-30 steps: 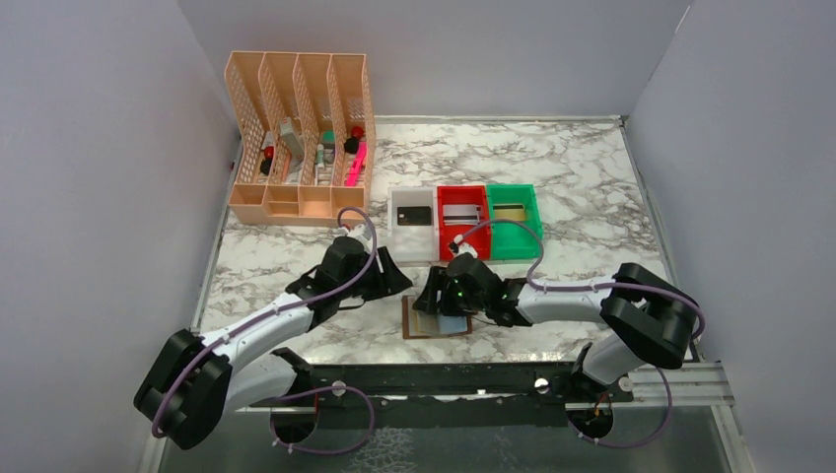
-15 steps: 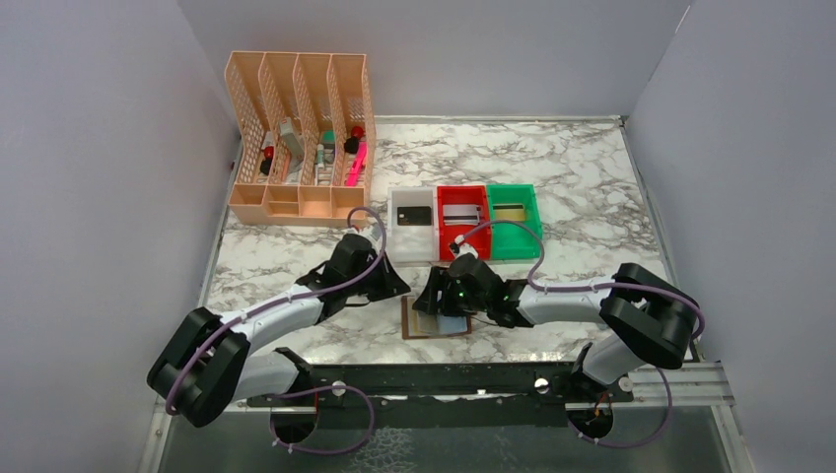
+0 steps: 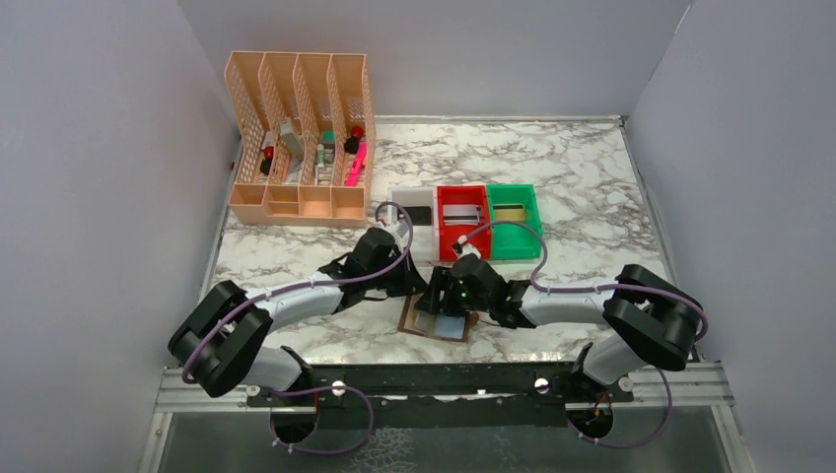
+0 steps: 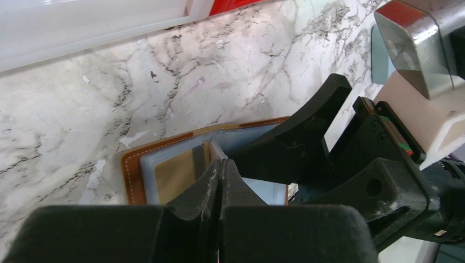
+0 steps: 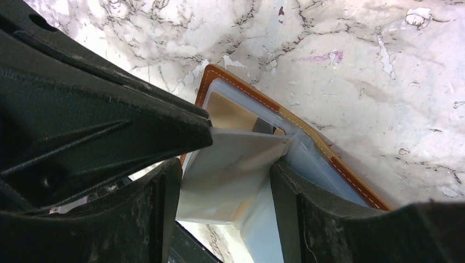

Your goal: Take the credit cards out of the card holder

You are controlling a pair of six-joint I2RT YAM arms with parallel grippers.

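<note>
The card holder point(image 3: 435, 323) lies open on the marble, brown leather point(image 4: 131, 171) framing pale blue-grey pockets. A gold credit card point(image 4: 173, 174) sits in one pocket, also seen in the right wrist view point(image 5: 233, 112). My left gripper point(image 3: 419, 288) is shut, its joined tips point(image 4: 221, 164) at that card's inner edge by a raised pale pocket leaf point(image 5: 236, 164); nothing visibly pinched. My right gripper point(image 3: 449, 296) is open point(image 5: 225, 178), with its fingers on the holder either side of that leaf. Other credit cards lie in the bins: black point(image 3: 416, 215), silvery point(image 3: 460, 212), gold point(image 3: 510, 211).
White point(image 3: 397, 202), red point(image 3: 441, 229) and green point(image 3: 533, 222) bins stand in a row just behind the holder. A peach desk organiser point(image 3: 299, 138) with pens is at the back left. Grey walls close three sides.
My left arm has reached rightward to the holder and its jaws have shut. The holder has turned slightly on the table. The right gripper has hardly moved.
</note>
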